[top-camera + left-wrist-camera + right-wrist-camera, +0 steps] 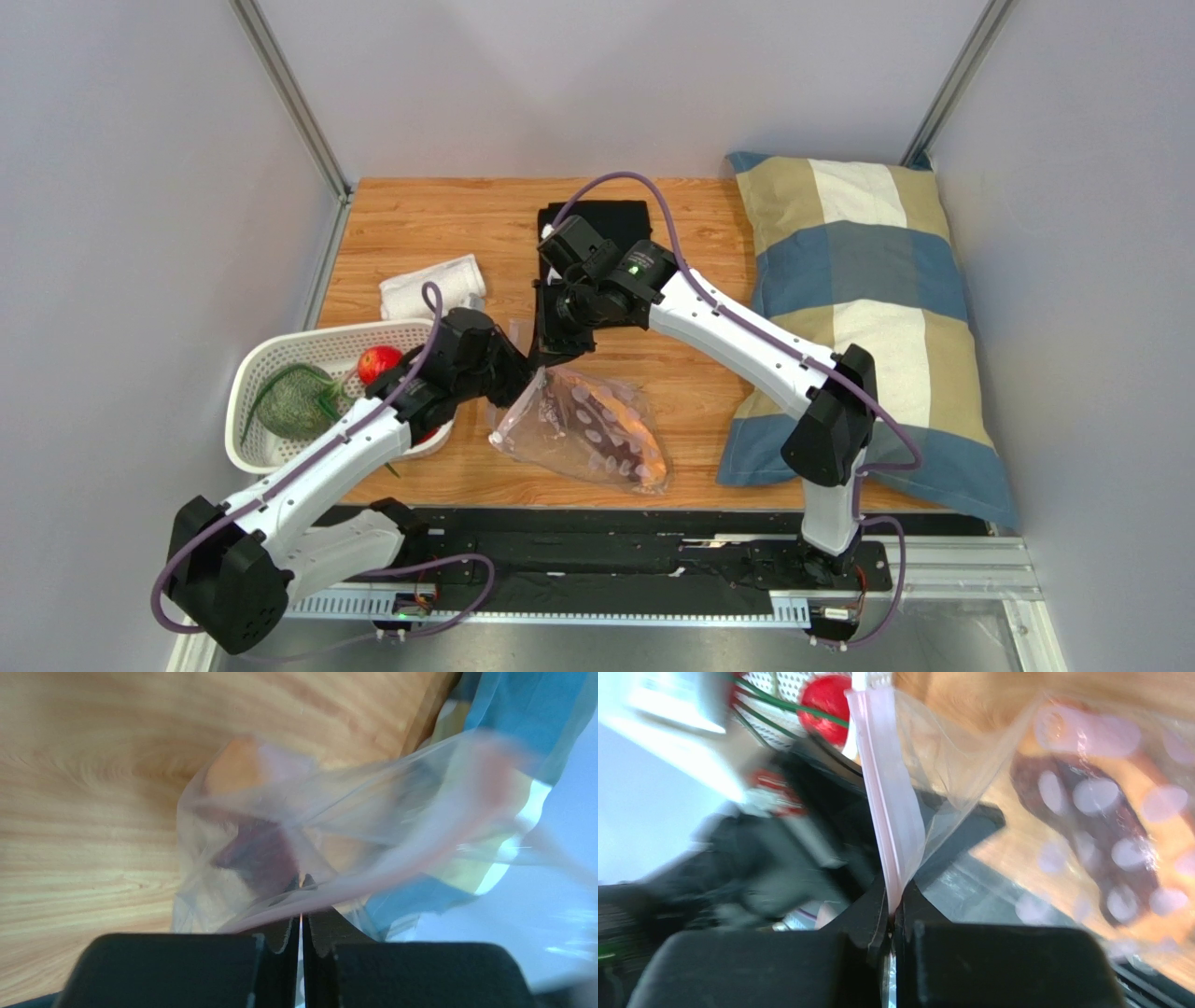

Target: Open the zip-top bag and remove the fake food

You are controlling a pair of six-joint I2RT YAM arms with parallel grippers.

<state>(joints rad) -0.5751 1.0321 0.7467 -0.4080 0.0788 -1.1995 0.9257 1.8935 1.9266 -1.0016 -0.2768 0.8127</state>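
The zip-top bag lies on the wooden table, its mouth lifted toward both grippers. My left gripper is shut on nothing, its tips past the pinkish zip strip of one wall. My right gripper is shut on the zip strip of the other wall. In the top view the left gripper and right gripper meet at the bag's upper left corner. An orange and dark piece of fake food is inside the bag. A red fruit and a green leafy bunch sit in the white basket.
The white perforated basket stands left of the bag, under the left arm. A rolled white towel and a folded black cloth lie behind. A checked pillow fills the right side.
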